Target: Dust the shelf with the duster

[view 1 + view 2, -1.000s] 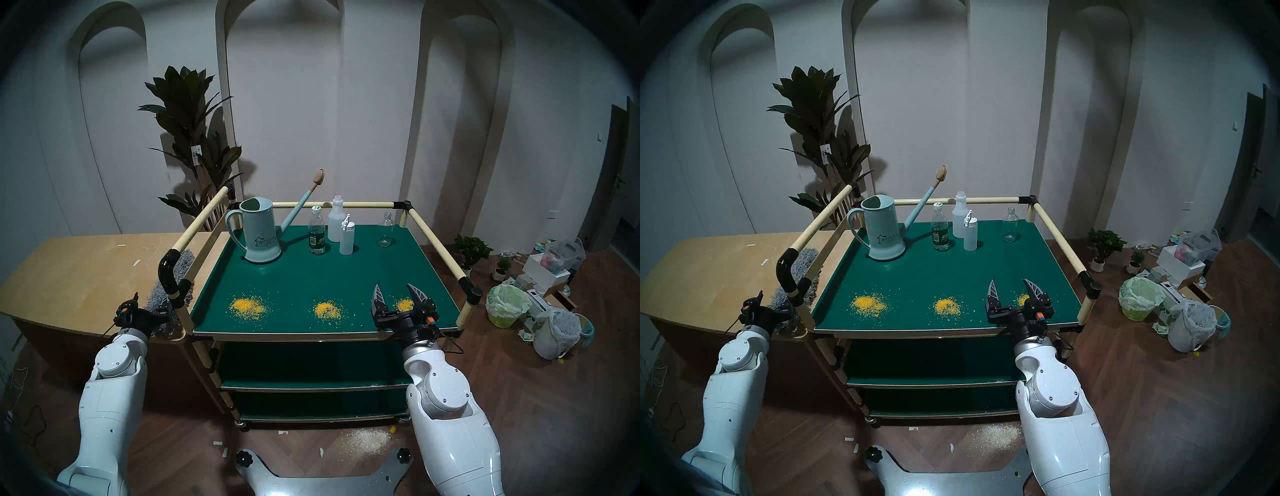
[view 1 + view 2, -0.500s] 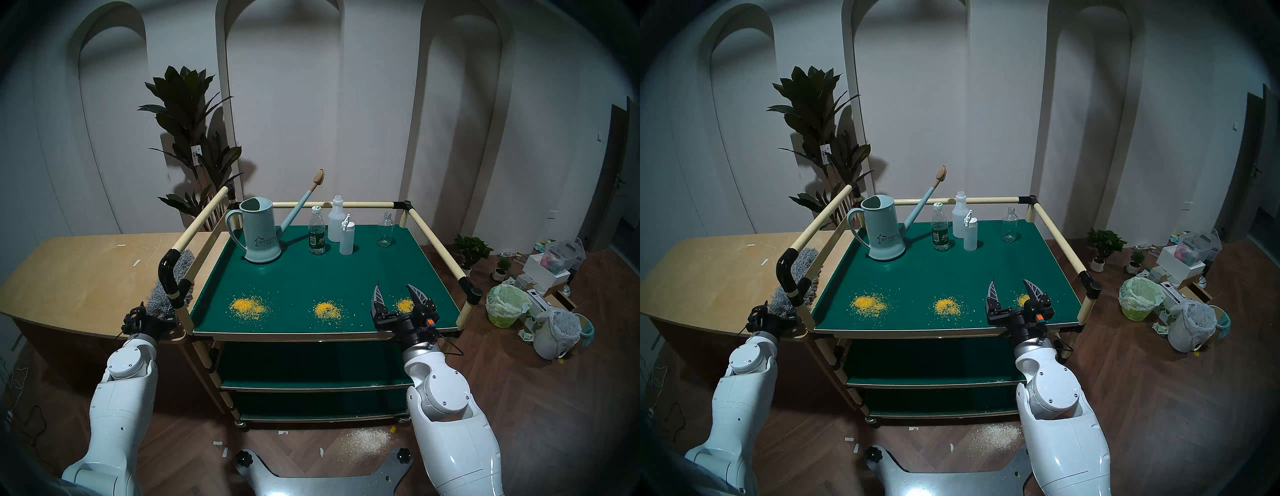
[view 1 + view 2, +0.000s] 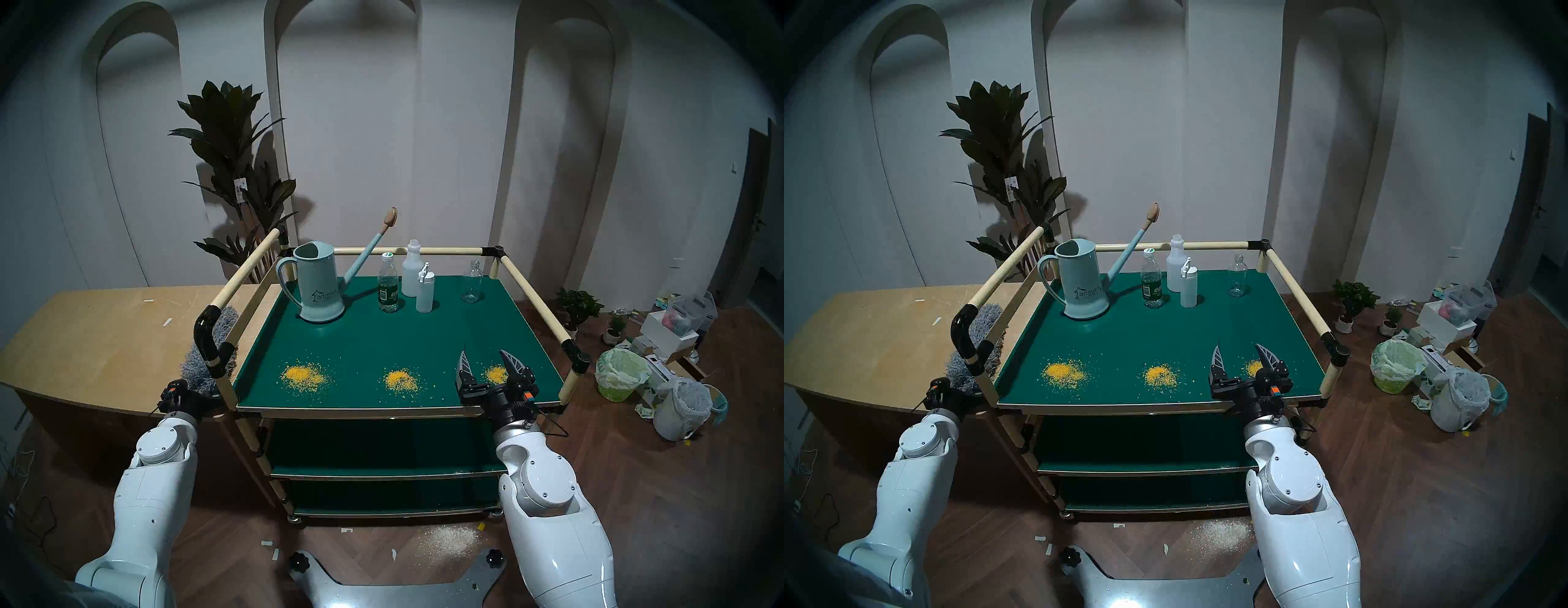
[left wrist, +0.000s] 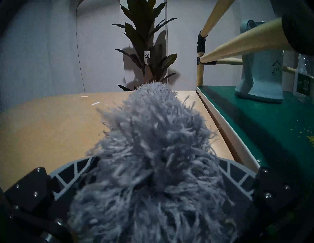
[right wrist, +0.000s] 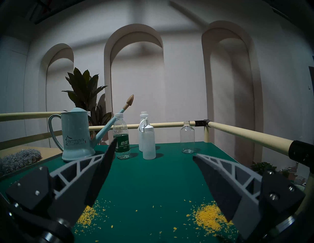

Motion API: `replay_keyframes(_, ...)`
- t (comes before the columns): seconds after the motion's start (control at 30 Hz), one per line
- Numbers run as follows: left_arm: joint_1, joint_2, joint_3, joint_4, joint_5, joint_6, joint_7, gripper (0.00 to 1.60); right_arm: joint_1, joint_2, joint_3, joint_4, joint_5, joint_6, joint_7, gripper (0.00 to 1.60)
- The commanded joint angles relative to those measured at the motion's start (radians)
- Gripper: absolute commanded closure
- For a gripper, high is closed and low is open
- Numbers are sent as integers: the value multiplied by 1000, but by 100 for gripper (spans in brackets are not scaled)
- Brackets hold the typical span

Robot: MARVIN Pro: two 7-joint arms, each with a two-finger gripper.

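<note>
Counter — shaggy grey duster

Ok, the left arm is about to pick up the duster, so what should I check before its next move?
1. Duster inside left end effector: ok, it straddles the fluffy head on the counter.
2. Grip shut: not ok, looks open.
3. Handle position: cannot tell, hidden by fluff.
4. Right end effector off the sweep path: not ok, open above the rightmost crumb pile.
5. Watering can apart from the piles: ok, at the shelf's far side.
</note>
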Motion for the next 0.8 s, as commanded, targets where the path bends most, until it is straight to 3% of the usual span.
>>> replay_keyframes(0.0, -82, 2, 15, 22, 14, -2, 18, 0, 12, -3, 8, -15, 3, -10, -5, 0)
replay_keyframes(0.5, -82, 2, 10, 36, 8, -21, 34, 0, 23, -3, 6, 0, -1, -10, -5, 0)
replay_keyframes(0.53, -79, 2, 9, 31, 8, -21, 35, 47, 24, -3, 6, 1, -2, -10, -6, 0)
replay_keyframes(0.57, -76, 2, 9, 27, 8, -20, 37, 47, 24, -3, 5, 2, -2, -10, -6, 0)
replay_keyframes(0.6, -72, 2, 8, 22, 9, -18, 40, 81, 24, -3, 5, 2, -3, -10, -7, 0)
replay_keyframes(0.77, -47, -4, 3, -4, 7, -9, 57, 90, 26, -4, 4, 4, -4, -9, -11, 0)
